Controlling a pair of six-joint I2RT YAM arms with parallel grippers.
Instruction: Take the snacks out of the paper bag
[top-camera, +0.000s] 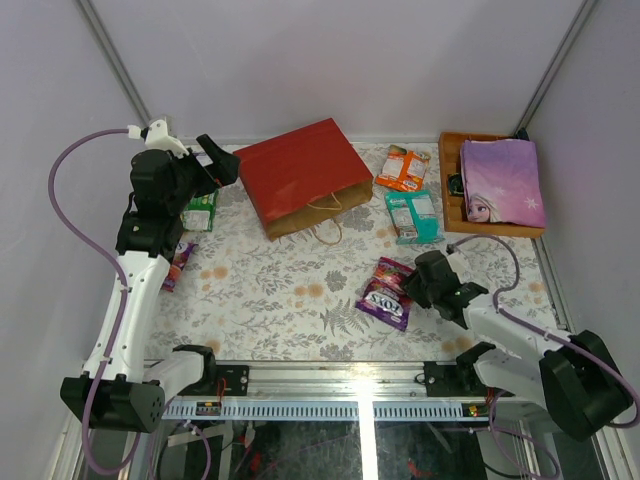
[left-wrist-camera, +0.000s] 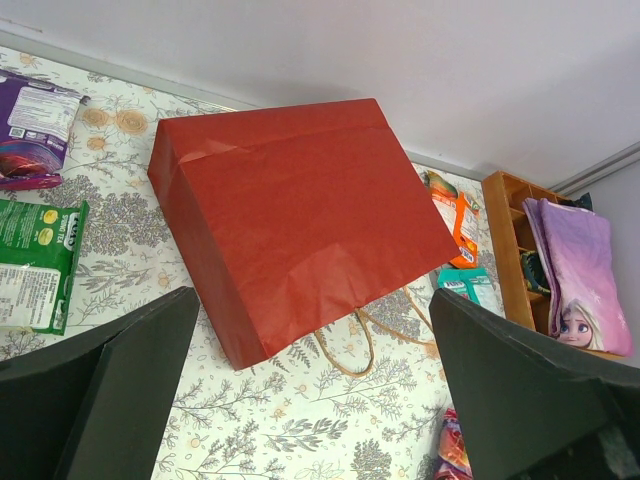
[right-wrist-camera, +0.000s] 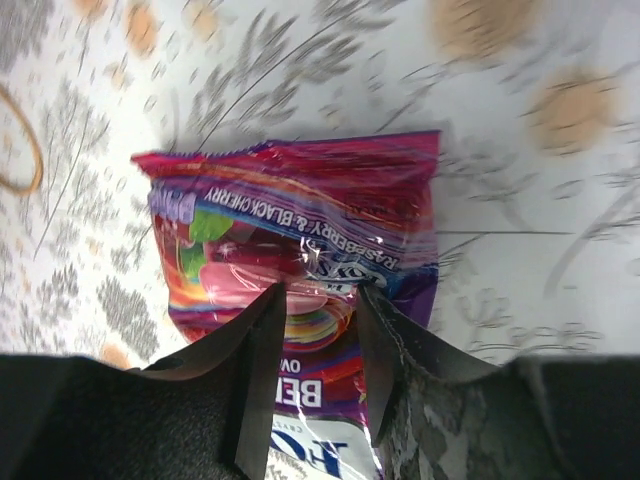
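1. At the far middle of the counter (top-camera: 270, 290), the red paper bag (top-camera: 300, 175) lay flat on its side, with its mouth and tan cord handles (top-camera: 325, 215) turned toward the arms' bases (what it contained could not be seen).
2. Just off the bag's left edge, the left end effector (top-camera: 222, 163) hung above the counter with its jaws spread wide and nothing between them. Its wrist view looked across the bag's red face.
3. Nearer the bases than the bag, and right of its handles, a purple packet (top-camera: 386, 293) lay on the counter. The right end effector (right-wrist-camera: 318, 295) was set narrow, pinching that packet's glossy film between its fingers.
4. Beside the bag's far right corner lay an orange packet (top-camera: 403, 167). A teal packet (top-camera: 414, 215) lay just nearer than it, about level with the bag's mouth.
5. Left of the bag, a green packet (top-camera: 203, 210) lay partly under the left arm. A second purple packet (left-wrist-camera: 35, 120) sat beyond it, and a pinkish packet (top-camera: 178, 262) lay nearer the bases.
6. Well right of the bag, past the orange and teal packets, an orange wooden tray (top-camera: 455, 150) held a flat purple princess item (top-camera: 500, 180).
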